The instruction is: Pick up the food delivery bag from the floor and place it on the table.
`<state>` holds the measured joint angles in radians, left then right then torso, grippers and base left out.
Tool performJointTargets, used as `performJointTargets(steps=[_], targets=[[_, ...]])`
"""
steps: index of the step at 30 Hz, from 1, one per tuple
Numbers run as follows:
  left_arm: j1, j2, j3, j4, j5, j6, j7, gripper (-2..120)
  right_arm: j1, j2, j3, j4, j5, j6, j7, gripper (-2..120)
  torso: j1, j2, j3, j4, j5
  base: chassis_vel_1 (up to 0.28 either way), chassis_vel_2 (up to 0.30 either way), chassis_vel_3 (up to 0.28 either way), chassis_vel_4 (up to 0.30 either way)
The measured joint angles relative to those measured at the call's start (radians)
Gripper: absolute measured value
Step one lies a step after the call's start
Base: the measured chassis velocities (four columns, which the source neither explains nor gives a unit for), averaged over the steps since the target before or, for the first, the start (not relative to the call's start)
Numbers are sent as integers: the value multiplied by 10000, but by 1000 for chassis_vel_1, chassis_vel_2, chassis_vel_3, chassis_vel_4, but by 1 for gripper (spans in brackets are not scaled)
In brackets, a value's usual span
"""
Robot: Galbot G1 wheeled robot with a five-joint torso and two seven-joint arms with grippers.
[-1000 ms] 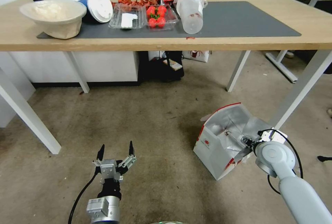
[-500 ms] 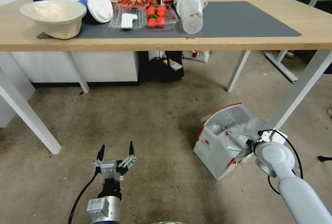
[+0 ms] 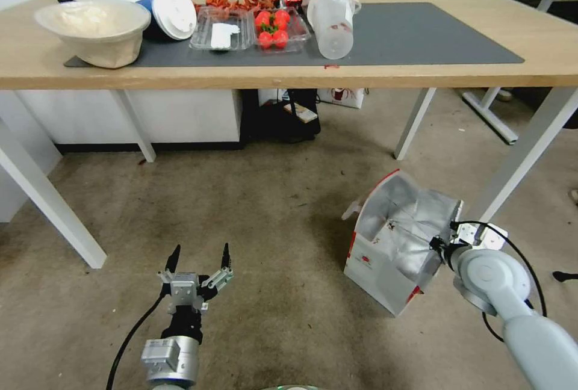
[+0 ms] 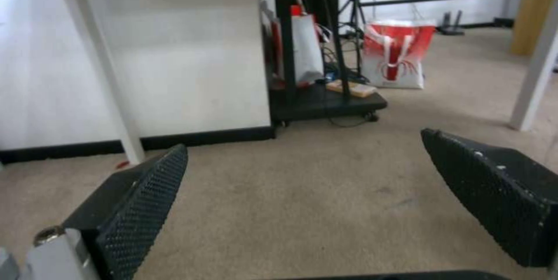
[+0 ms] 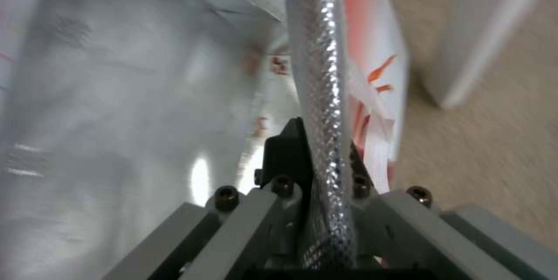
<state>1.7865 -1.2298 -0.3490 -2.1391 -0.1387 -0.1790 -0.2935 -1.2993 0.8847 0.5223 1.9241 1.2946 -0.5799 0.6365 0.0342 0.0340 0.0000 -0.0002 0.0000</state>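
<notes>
The food delivery bag [image 3: 391, 239], white with a foil lining, red edges and a small red logo, stands open and tilted on the floor [image 3: 271, 227] beside a white table leg. My right gripper [image 3: 438, 245] is shut on the bag's right wall; the right wrist view has that foil wall [image 5: 321, 97] pinched between the fingers. My left gripper [image 3: 198, 257] hovers open low over the floor at the lower left, its ribbed pads [image 4: 145, 201] wide apart with nothing between them. The light-wood table [image 3: 421, 71] with its dark grey mat [image 3: 421, 35] spans the back.
On the table's left half stand white bowls [image 3: 93, 23], a tray of strawberries [image 3: 274, 29] and a tipped clear jug [image 3: 331, 20]. White table legs [image 3: 524, 149] rise beside the bag. A black cart [image 3: 283, 116] and a red-and-white bag [image 4: 398, 55] sit under the table.
The right gripper has closed on the bag's wall and pulled it up a little, shifting it slightly right. The left arm has drawn back a little, staying open.
</notes>
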Motion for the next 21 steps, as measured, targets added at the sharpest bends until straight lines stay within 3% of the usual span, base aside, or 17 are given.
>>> performJointTargets(steps=[1, 4, 5, 8, 10, 13, 14, 17, 18, 21], targets=[[0, 0, 0, 0, 0, 0, 0, 100, 0, 0, 0, 0, 0, 0, 0, 0, 0, 0, 0, 0, 0, 0, 0, 0, 0], [-78, 368, 59, 100, -87, -30, 9, 100, -553, -992, 85, 433, -516, 104, -1859, 0, 0, 0, 0, 1, 3, 0, 0, 0, 0], [-78, 368, 59, 100, -87, -30, 9, 100, -553, -992, 85, 433, -516, 104, -1859, 0, 0, 0, 0, 1, 3, 0, 0, 0, 0], [-176, 519, 100, 196, -131, -57, -50, 100, -1095, -2127, 148, 663, -1457, 463, -4661, 0, 0, 1, 0, -1, 2, 0, 0, 0, 0], [-191, 521, 107, 208, -134, -59, -57, 100, -1155, -2347, 148, 687, -1601, 522, -5141, 0, 0, 1, 0, -1, 5, 0, 0, 0, 0], [-256, 460, 173, 281, -137, -68, -123, 100, -1191, -3681, 103, 720, -2231, 981, -7364, 0, 0, 1, 0, 1, 4, 0, 0, 0, 0], [-256, 460, 173, 281, -137, -68, -123, 100, -1191, -3681, 103, 720, -2231, 981, -7364, 0, 0, 1, 0, 1, 4, 0, 0, 0, 0], [-273, 349, 230, 327, -112, -93, -156, 100, -1061, -5019, 78, 619, -2564, 1650, -9271, 0, 0, 1, 0, 3, 0, 0, 0, 0, 0], [-273, 349, 230, 327, -112, -93, -156, 100, -1061, -5019, 78, 619, -2564, 1650, -9271, 0, 0, 1, 0, 3, 0, 0, 0, 0, 0], [-290, 271, 241, 370, -91, -117, -173, 100, -991, -6064, 185, 244, -3101, 2628, -11919, 0, 0, 1, 0, 2, 0, 0, 0, 0, 0]])
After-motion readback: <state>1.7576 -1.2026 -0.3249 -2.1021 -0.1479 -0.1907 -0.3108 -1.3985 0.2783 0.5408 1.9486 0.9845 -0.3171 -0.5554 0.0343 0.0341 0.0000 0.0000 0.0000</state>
